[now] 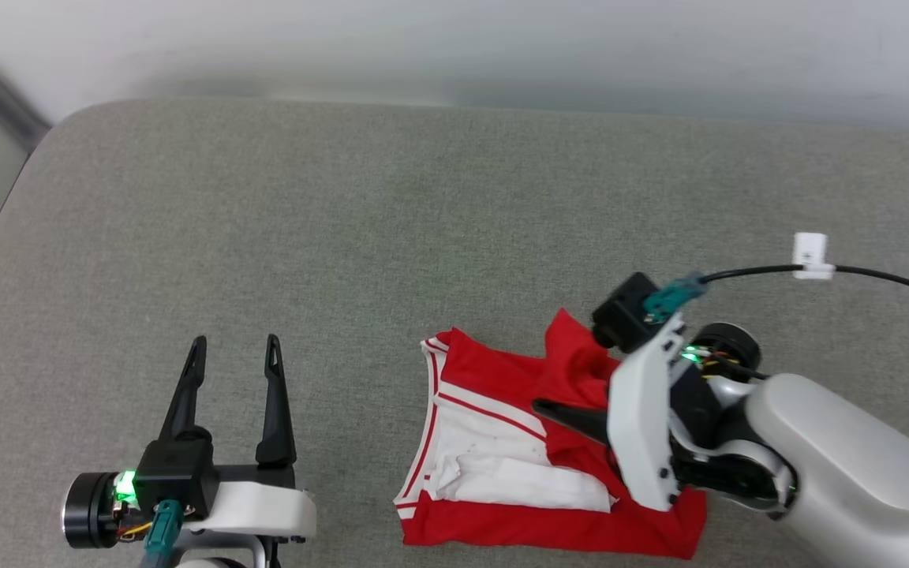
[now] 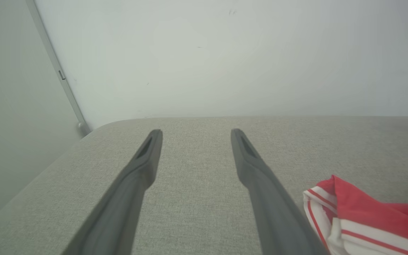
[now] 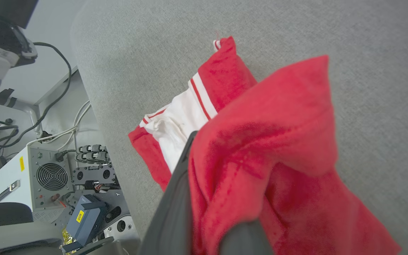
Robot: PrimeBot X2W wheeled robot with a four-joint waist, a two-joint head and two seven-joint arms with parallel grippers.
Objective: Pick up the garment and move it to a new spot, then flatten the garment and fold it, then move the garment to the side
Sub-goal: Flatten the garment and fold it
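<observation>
The garment (image 1: 502,442) is a red shirt with white panels and red-and-white striped trim, lying bunched near the front right of the grey padded table (image 1: 423,221). My right gripper (image 1: 561,410) is shut on a fold of its red cloth, which drapes over the fingers (image 3: 175,198) in the right wrist view, where the garment (image 3: 267,141) partly rises off the surface. My left gripper (image 1: 235,341) hovers open at the front left, well apart from the shirt, with nothing between its fingers (image 2: 136,177). The garment's striped edge (image 2: 360,219) shows at the left wrist view's lower right.
A pale wall runs behind the table, and the table's rounded corner (image 1: 68,118) lies at the far left. A black cable with a white tag (image 1: 809,256) trails from my right wrist. Beyond the table's near edge stand a grey fan box (image 3: 30,177) and cables.
</observation>
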